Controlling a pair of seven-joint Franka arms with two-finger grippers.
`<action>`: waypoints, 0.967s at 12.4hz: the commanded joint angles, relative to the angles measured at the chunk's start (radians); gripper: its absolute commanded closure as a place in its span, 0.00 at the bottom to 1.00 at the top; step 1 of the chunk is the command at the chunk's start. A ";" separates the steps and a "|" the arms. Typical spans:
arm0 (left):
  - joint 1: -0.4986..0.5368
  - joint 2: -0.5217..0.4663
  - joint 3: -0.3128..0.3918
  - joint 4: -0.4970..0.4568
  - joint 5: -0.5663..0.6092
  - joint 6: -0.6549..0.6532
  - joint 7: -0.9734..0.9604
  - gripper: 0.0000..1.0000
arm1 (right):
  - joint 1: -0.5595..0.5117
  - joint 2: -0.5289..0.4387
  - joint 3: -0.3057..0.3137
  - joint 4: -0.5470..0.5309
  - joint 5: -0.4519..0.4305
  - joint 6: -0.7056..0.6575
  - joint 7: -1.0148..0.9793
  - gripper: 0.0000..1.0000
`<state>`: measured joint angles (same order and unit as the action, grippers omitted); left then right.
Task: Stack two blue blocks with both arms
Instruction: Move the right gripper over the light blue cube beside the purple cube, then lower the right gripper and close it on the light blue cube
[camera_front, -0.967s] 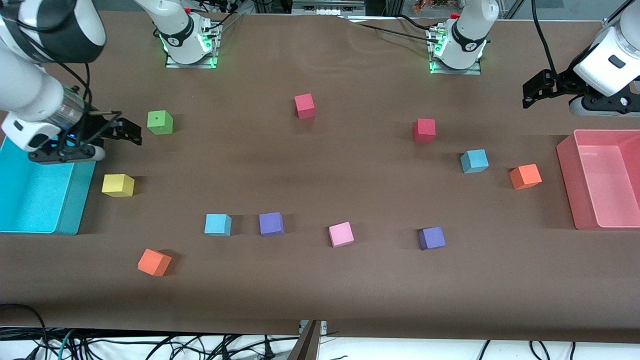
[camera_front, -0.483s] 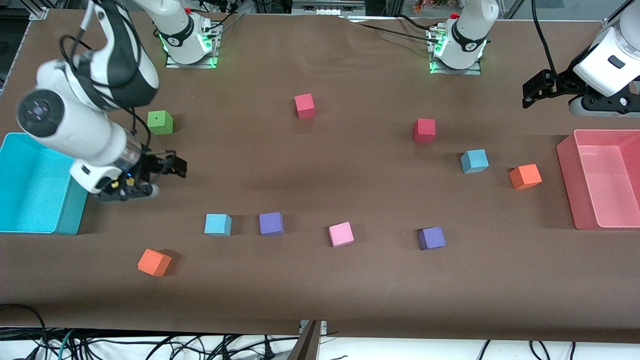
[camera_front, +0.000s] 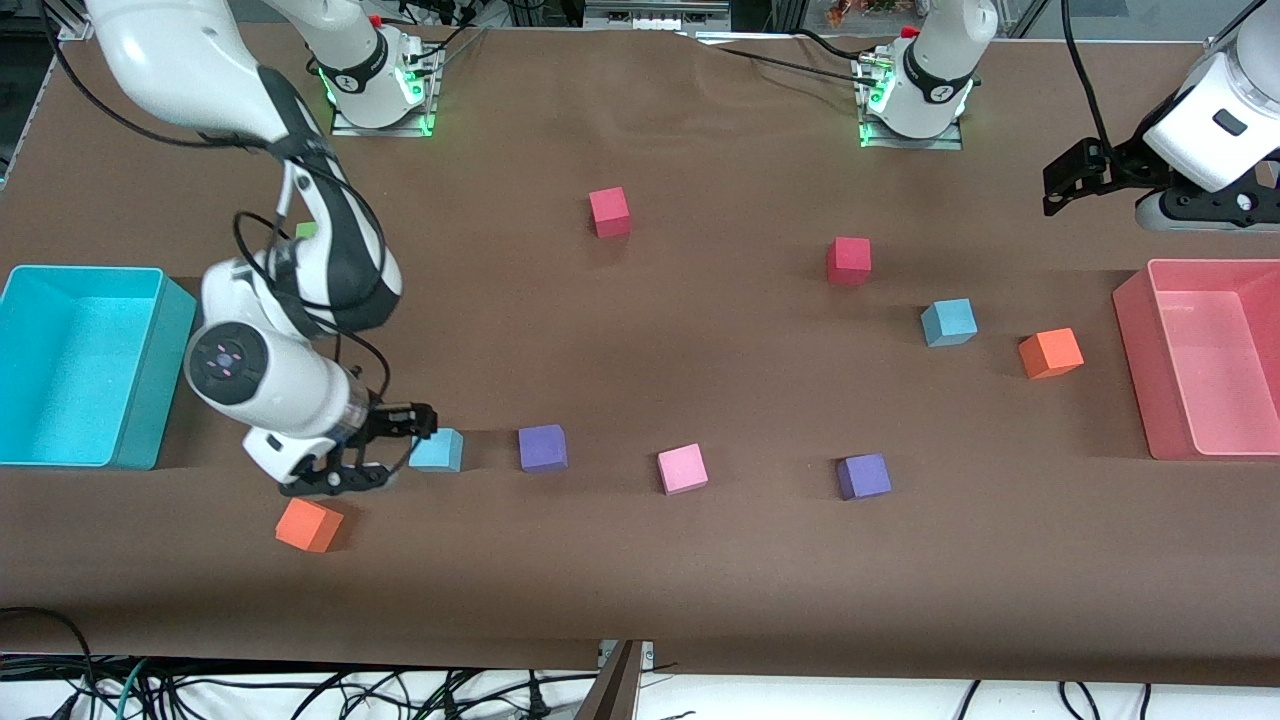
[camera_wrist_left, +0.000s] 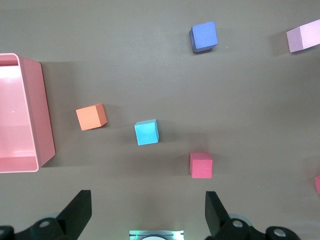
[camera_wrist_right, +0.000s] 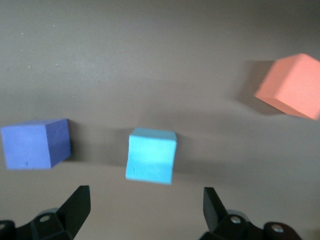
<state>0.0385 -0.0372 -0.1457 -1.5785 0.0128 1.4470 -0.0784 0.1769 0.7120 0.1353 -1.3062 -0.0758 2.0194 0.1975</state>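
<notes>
Swinging away from the cyan bin (camera_front: 90, 365) at the right arm's end of the bench, the right gripper (camera_front: 418, 424) has come down toward the near edge and now hangs just over one blue block (camera_front: 437, 450). Its fingers are spread wide and empty; in the right wrist view the block (camera_wrist_right: 151, 155) sits between the two fingertips (camera_wrist_right: 75, 205), apart from both. A purple cube (camera_front: 543, 447) stands just beside this block toward the left arm's end, and an orange cube (camera_front: 309, 525) lies nearer the near edge.

Over the left arm's end, above the bench by the pink bin (camera_front: 1205, 360), the left gripper (camera_front: 1070, 180) waits, parted wide and holding nothing. The second blue block (camera_front: 948, 322) rests well apart from the first, toward the left arm's end, between a red cube (camera_front: 849, 260) and another orange cube (camera_front: 1050, 352); the left wrist view shows it (camera_wrist_left: 147, 132) untouched on the brown cloth.
</notes>
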 joint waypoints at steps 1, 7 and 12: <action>-0.005 -0.023 0.005 -0.015 -0.011 -0.002 -0.011 0.00 | 0.012 0.089 0.001 0.053 -0.022 0.073 0.020 0.00; -0.005 -0.026 0.003 -0.018 -0.011 -0.004 -0.009 0.00 | 0.006 0.080 -0.002 -0.120 -0.027 0.248 0.020 0.00; -0.005 -0.026 0.005 -0.018 -0.011 -0.002 -0.011 0.00 | 0.004 0.075 -0.022 -0.145 -0.045 0.248 0.092 0.00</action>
<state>0.0384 -0.0377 -0.1457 -1.5785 0.0128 1.4470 -0.0784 0.1828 0.8192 0.1114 -1.4025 -0.0980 2.2541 0.2304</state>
